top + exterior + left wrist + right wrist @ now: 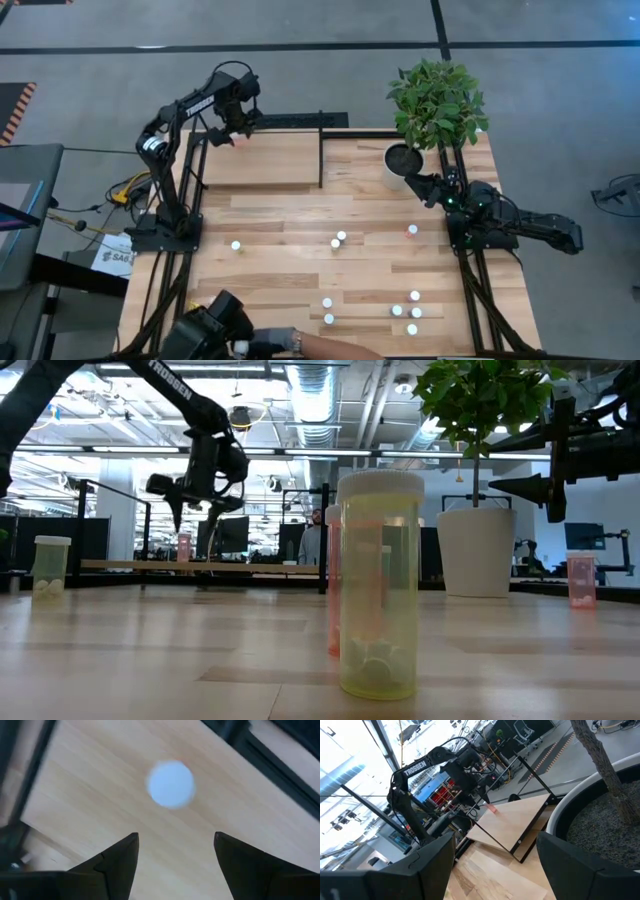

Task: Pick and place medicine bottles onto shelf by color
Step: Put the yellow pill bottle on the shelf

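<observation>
The shelf (pixel 262 160) is a light-wood board in a black rod frame at the table's far left. One red bottle with a white cap (pixel 170 784) stands upright on its base on the board, also seen as the red bottle (pixel 184 547) in the low view. My left gripper (pixel 175 851) hangs open just above it, pointing down and touching nothing; it shows too as the left gripper (pixel 237 126). Several white-capped bottles (pixel 336 240) stand loose on the table. My right gripper (pixel 495 865) waits open and level by the plant pot (pixel 403 160).
A potted plant (pixel 437 100) stands at the far right beside the shelf. More bottles cluster near the front right (pixel 412 312); a yellow bottle (pixel 380 585) stands close to the low camera. A person's hand (pixel 325 346) reaches in at the near edge.
</observation>
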### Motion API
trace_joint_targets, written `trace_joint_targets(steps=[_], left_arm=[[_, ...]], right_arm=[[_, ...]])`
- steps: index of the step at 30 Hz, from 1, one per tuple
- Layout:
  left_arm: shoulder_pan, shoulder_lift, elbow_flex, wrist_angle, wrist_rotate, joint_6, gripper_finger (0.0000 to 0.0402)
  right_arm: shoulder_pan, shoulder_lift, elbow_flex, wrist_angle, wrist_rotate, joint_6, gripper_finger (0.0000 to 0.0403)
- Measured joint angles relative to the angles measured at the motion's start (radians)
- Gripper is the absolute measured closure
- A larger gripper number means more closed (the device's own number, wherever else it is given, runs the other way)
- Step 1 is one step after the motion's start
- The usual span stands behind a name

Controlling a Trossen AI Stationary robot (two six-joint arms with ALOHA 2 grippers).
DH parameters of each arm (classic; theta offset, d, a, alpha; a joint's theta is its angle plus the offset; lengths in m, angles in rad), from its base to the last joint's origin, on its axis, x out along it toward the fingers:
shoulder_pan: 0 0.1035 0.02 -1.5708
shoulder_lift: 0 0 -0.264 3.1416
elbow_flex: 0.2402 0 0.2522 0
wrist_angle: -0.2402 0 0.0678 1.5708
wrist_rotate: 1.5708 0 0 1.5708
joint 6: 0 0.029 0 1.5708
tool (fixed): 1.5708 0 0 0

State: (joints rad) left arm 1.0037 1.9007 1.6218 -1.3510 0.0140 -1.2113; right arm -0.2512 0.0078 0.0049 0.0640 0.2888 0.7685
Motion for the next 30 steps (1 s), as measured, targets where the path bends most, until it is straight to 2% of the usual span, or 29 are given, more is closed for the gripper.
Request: trace_joint_targets(steps=[7, 13, 18, 24, 30], left_arm=[[-0.069, -0.001, 0.006, 0.000, 0.120, 0.040, 0.0154], [-0.143, -0.004, 0.006, -0.036, 0.095, 0.063, 0.0154], [-0.201, -0.060, 0.006, -0.099, 0.055, 0.122, 0.0155], [-0.267, -0.216, -0.029, -0.219, -0.063, 0.095, 0.0178], [-0.395, -0.483, -0.264, -0.155, -0.072, -0.064, 0.0215]], right_arm=[[0.000, 0.000, 0.000, 0.000, 0.000, 0.000, 0.0100], [0.000, 0.000, 0.000, 0.000, 0.000, 0.000, 0.0100], [0.000, 0.000, 0.000, 0.000, 0.000, 0.000, 0.0100], [0.000, 0.000, 0.000, 0.000, 0.000, 0.000, 0.0100], [0.000, 0.000, 0.000, 0.000, 0.000, 0.000, 0.0100]])
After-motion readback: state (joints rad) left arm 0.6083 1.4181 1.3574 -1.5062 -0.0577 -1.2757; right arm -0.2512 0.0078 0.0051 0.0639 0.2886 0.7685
